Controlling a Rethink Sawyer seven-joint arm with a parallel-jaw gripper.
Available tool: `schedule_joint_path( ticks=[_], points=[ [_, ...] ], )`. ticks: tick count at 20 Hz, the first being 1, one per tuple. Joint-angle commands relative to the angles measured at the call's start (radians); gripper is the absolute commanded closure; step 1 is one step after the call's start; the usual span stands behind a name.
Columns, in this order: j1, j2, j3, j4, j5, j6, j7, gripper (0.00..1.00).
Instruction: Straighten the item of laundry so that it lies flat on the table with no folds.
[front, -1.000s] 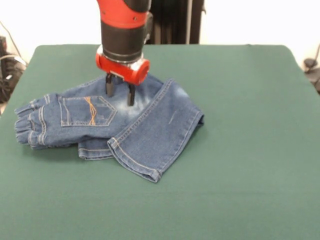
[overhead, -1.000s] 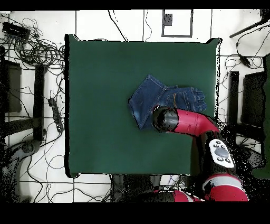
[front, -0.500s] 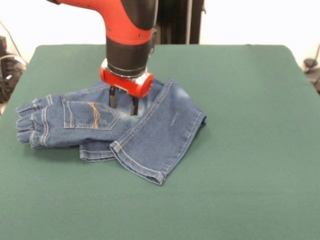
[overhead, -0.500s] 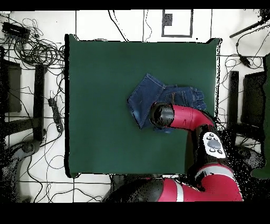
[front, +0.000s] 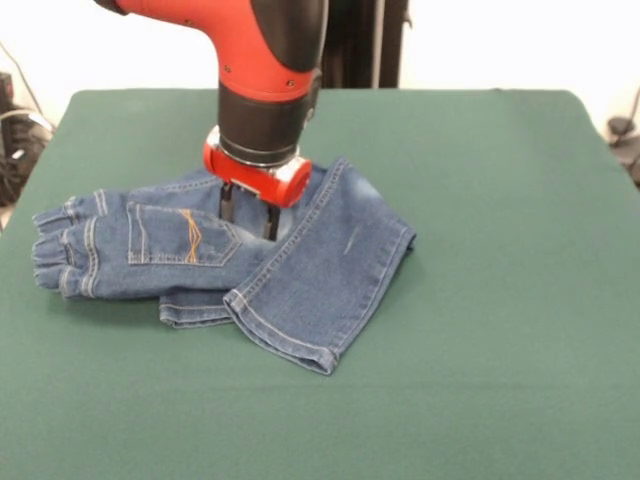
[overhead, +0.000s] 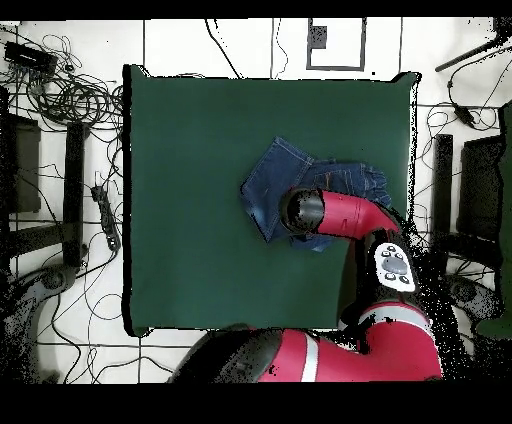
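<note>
The item of laundry (front: 322, 262), small blue denim jeans, lies crumpled left of the table's (front: 490, 320) middle in the front view. The gathered waistband points left, and one back pocket with orange stitching faces up. One leg is folded across the other, its hem toward the front edge. My gripper (front: 249, 215) comes straight down onto the whitish patch at the seat, its two dark fingertips sunk into the denim and still wide apart. In the overhead view the arm's wrist (overhead: 301, 212) covers the gripper, and the jeans (overhead: 272, 182) show beside it.
The green table (overhead: 190, 200) stretches far beyond the jeans to the right in the front view. Cables and equipment (overhead: 60, 90) lie on the floor past the table's edges in the overhead view.
The gripper has sunk lower and shifted slightly right and toward the table's front edge. The jeans slid along with it, and the folded leg's hem now lies nearer the front.
</note>
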Motion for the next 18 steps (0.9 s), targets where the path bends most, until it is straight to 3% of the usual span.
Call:
schedule_joint_path(
  ticks=[1, 9, 18],
  points=[
    [0.069, 0.004, 0.007, -0.127, 0.108, 0.09, 0.21, 0.0],
    [0.099, 0.019, -0.034, -0.187, 0.151, 0.142, 0.238, 0.0],
    [0.146, -0.009, -0.131, -0.214, 0.166, 0.316, 0.261, 0.0]
  ],
)
